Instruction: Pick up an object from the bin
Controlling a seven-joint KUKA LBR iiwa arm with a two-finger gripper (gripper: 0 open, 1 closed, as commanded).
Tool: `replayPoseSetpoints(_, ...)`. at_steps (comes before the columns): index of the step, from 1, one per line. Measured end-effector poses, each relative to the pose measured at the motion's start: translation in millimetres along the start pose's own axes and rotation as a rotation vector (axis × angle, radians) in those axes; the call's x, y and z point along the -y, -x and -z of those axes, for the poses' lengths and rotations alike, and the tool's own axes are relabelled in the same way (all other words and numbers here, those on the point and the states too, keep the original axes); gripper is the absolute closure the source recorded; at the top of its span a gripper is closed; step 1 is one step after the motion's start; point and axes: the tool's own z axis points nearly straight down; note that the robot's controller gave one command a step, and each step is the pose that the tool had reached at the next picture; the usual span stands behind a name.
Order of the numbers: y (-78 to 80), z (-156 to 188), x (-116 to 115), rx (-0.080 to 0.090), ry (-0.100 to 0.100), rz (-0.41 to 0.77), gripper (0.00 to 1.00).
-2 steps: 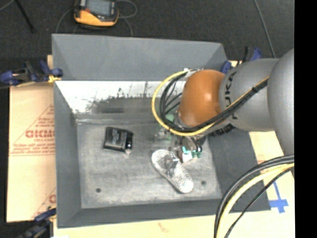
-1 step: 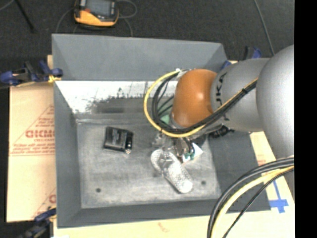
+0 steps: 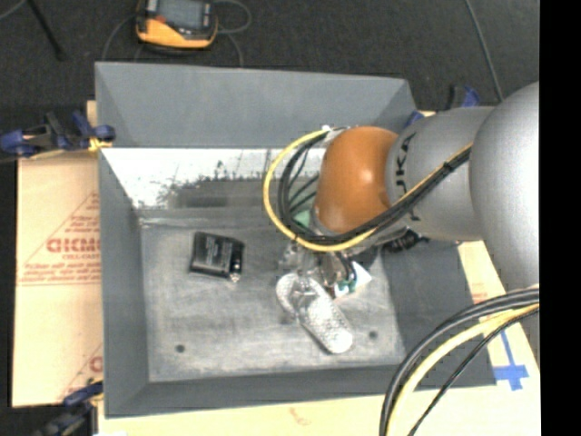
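**Pincer low over a pale oblong piece, right of bin centre**

Nearest the camera, the floor of the bin (image 3: 200, 339) is lying bare along the near wall.

Just beyond it, right of centre, a pale oblong thing (image 3: 327, 327) is lying flat and slantwise. Its rounded lower end is pointing toward the near right corner. Its upper end is running in under the pincer (image 3: 311, 275), which is hanging directly over it. Whether the two are touching is unclear.

Pincer opening: cannot tell. The orange wrist cover (image 3: 354, 184) and the looped cables (image 3: 277, 198) are masking it from above.

Handling, as a guess: the oblong is looking light and smooth-skinned, perhaps thin plastic or something wrapped. It is likely slippery and a little yielding. The best hold is probably across its narrow width near the middle, not lengthwise and not at the rounded tip, where it could be squirting out.

Just beside the pincer, a small green-and-white piece (image 3: 356, 280) is peeking out. The arm is covering most of it, so its kind is unknown.

Farther left, well apart from all this, a small black boxy thing (image 3: 216, 255) with a shiny patch is sitting on the bin floor.

Beyond the bin, on the dark floor, an orange-and-black handheld device (image 3: 177, 18) is lying with a cord trailing off.
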Motion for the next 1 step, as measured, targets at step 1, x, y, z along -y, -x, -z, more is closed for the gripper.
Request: replayPoseSetpoints(1, -4.5, 43.4, 2.8, 0.017, 0.002, 0.004, 1.0)
